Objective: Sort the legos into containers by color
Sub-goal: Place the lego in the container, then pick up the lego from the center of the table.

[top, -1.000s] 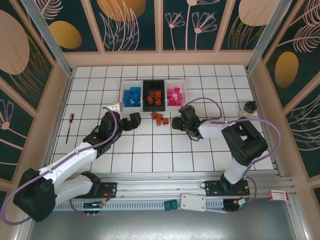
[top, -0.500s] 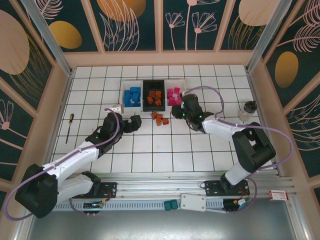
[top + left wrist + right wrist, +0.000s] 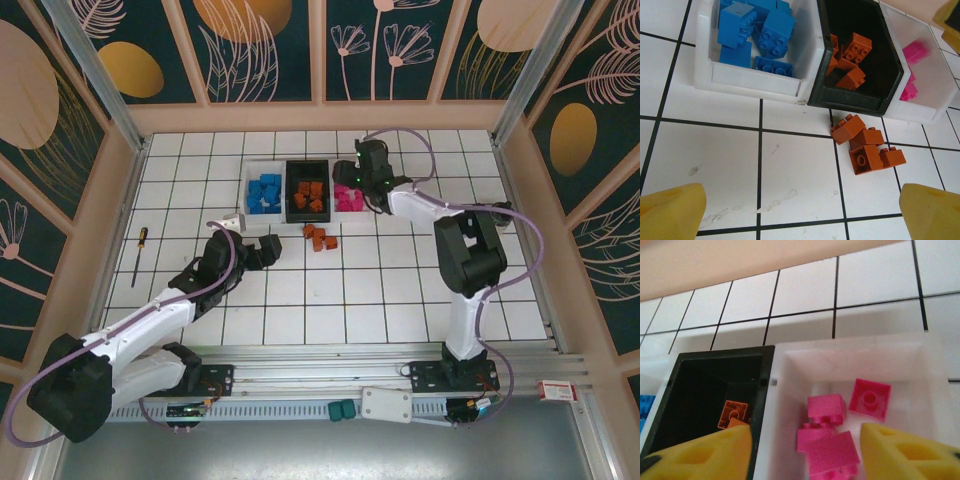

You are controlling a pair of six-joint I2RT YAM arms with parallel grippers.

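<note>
Three containers stand side by side at the back: a white bin (image 3: pixel 264 192) of blue legos (image 3: pixel 760 35), a black bin (image 3: pixel 309 190) with orange-brown legos (image 3: pixel 852 55), and a white bin (image 3: pixel 350 195) of pink legos (image 3: pixel 832 440). A small pile of orange-brown legos (image 3: pixel 320 238) (image 3: pixel 867 147) lies on the tiles just in front of the black bin. My left gripper (image 3: pixel 265 246) (image 3: pixel 800 215) stands open, low over the tiles left of that pile. My right gripper (image 3: pixel 350 180) (image 3: pixel 807 455) hovers open above the pink bin, one finger (image 3: pixel 705 455) over the black bin's edge.
A screwdriver (image 3: pixel 139 255) lies at the far left of the table. A small bottle (image 3: pixel 497 218) stands near the right wall. Two teal blocks (image 3: pixel 342 409) and a flat white box (image 3: pixel 386 403) rest on the rail in front of the arm bases.
My right gripper has travelled from beside the loose pile back to above the pink bin, and its jaws are open. The left gripper has barely moved.
</note>
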